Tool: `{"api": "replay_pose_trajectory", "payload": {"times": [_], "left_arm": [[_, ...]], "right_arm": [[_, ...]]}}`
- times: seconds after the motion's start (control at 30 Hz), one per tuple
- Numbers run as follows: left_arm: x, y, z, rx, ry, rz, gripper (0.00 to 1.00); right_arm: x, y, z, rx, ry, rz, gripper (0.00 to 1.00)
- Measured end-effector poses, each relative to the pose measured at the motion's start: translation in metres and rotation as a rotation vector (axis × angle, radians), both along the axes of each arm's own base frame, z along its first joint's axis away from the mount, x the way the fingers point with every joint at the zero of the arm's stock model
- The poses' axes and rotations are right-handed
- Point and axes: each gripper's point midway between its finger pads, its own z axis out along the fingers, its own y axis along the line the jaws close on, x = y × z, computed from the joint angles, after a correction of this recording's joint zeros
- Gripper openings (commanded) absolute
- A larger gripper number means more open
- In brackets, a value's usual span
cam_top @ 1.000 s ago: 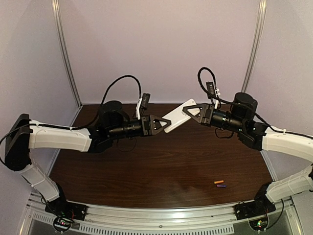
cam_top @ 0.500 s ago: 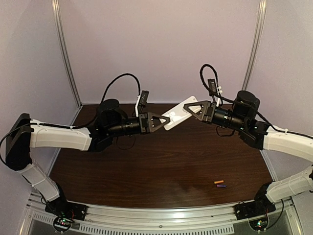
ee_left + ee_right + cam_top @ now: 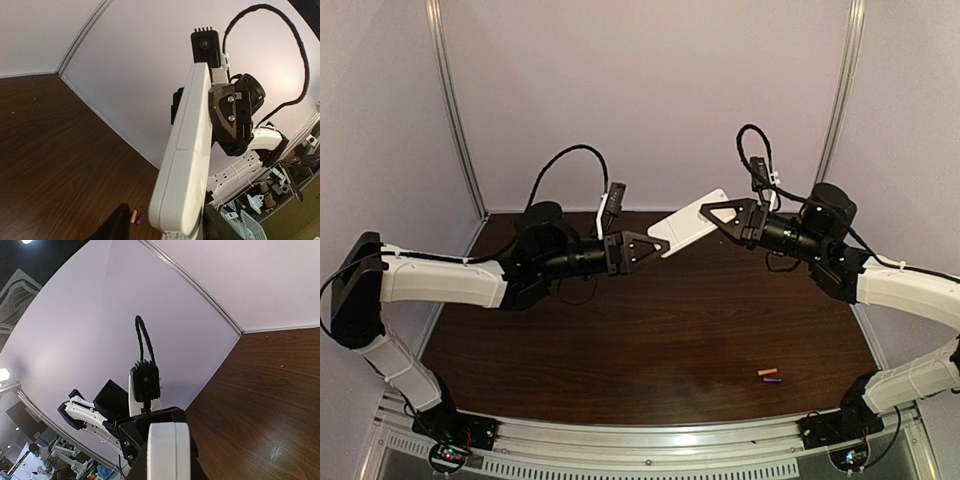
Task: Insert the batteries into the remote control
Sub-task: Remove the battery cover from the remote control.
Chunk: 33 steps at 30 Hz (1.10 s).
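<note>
After the left gripper [image 3: 660, 250] had squeezed and loosened again, it stood released astride one end of the remote control [image 3: 688, 222]. The right gripper [image 3: 708, 212] clenched the remote in mid-air, drawn toward 1 o'clock. Both batteries [image 3: 770, 375] lay untouched on the counter [image 3: 620, 340] at 5 o'clock, so loading had probably not begun.

table [image 3: 650, 340]: dark wood grain, glossy sheen | remote control [image 3: 688, 222]: smooth white plastic, matt | left tool [image 3: 660, 248], right tool [image 3: 706, 213]: matt black plastic
</note>
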Motion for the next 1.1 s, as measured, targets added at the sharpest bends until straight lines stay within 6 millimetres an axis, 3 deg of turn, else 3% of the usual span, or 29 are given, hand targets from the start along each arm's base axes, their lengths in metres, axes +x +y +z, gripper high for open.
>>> {"api": "replay_pose_trajectory", "payload": {"times": [0.1, 0.3, 0.73, 1.1], "left_arm": [[0.003, 0.0, -0.009, 0.032, 0.026, 0.014, 0.62], [0.011, -0.003, -0.015, 0.049, 0.074, 0.044, 0.59], [0.026, -0.015, -0.023, 0.046, 0.182, 0.069, 0.32], [0.022, -0.018, -0.016, 0.009, 0.195, 0.035, 0.18]], "right_arm": [[0.002, -0.001, 0.0, 0.0, -0.005, -0.014, 0.0], [0.005, 0.001, -0.008, -0.047, -0.022, -0.049, 0.0], [0.009, 0.004, -0.028, -0.172, -0.045, -0.105, 0.0], [0.003, -0.001, -0.021, -0.173, -0.064, -0.107, 0.0]]}}
